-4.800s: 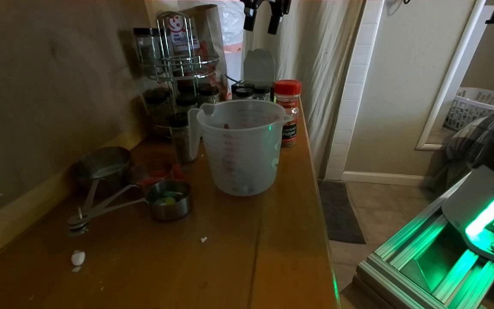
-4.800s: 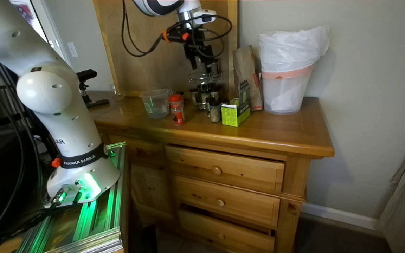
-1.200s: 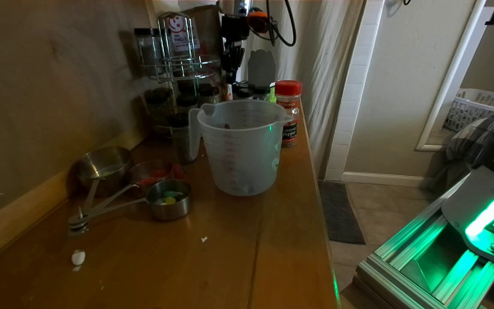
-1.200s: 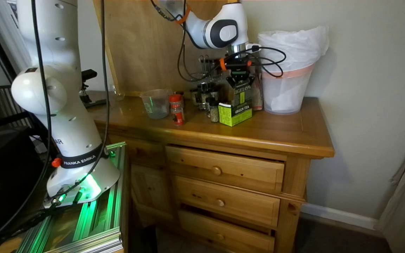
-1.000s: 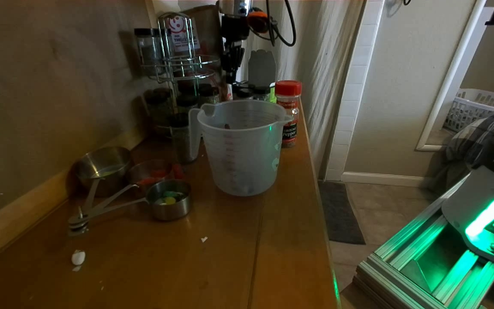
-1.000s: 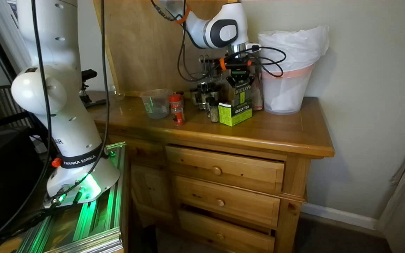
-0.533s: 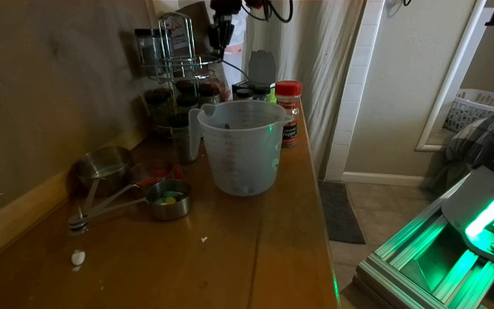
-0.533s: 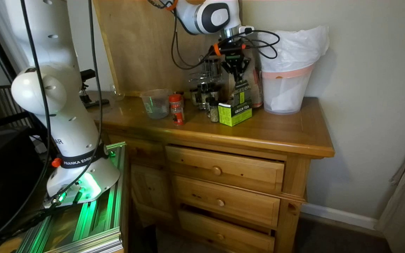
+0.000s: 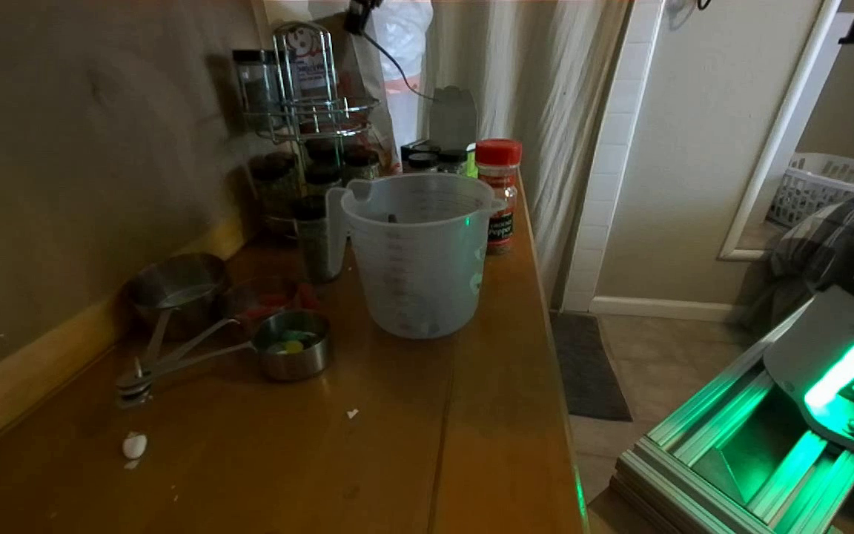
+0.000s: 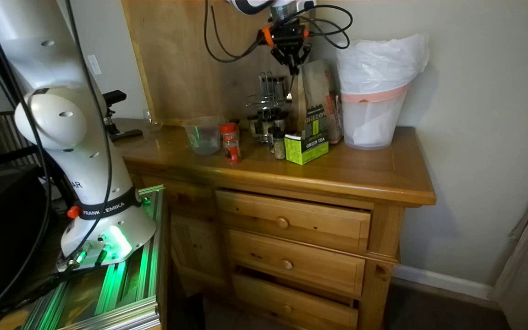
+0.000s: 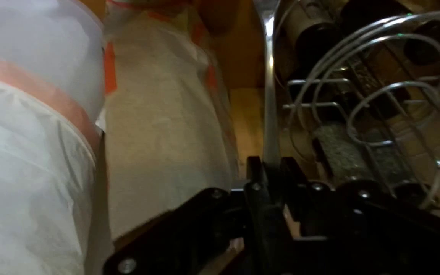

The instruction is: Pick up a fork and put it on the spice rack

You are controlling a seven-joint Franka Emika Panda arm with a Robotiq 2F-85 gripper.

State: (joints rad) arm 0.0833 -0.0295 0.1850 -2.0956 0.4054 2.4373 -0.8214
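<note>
The hand (image 10: pixel 294 68) is hanging above the bench (image 9: pixel 397 452), its fingers (image 11: pixel 254 170) clamping together on the handle of the fork (image 11: pixel 270 88). The fork is pointing downward, and in an exterior view it is slanting down to the right, apart from the spice rack (image 9: pixel 299 138), which is standing on the bench to its left. In the wrist view the fork is running between the rack on the right and a paper bag (image 11: pixel 162 114) on the left, its partly cut-off head pointing to the far end. The rack is holding small dark-lidded jars (image 9: pixel 256 85) on its upper and lower tiers. In an exterior view a measuring jug (image 9: pixel 419 259) is standing nearer than the rack, and a red-lidded pepper jar (image 9: pixel 498 193) is standing just beyond the jug on the right. Measuring cups (image 9: pixel 297 363), joined at their handles, are resting to the left of the jug, the nearest one holding green and yellow bits (image 9: pixel 293 346). A green tea box (image 10: pixel 307 149) is standing, in an exterior view, in front of the paper bag, and a white-lined bin (image 10: pixel 374 110) is standing to the right of both.
</note>
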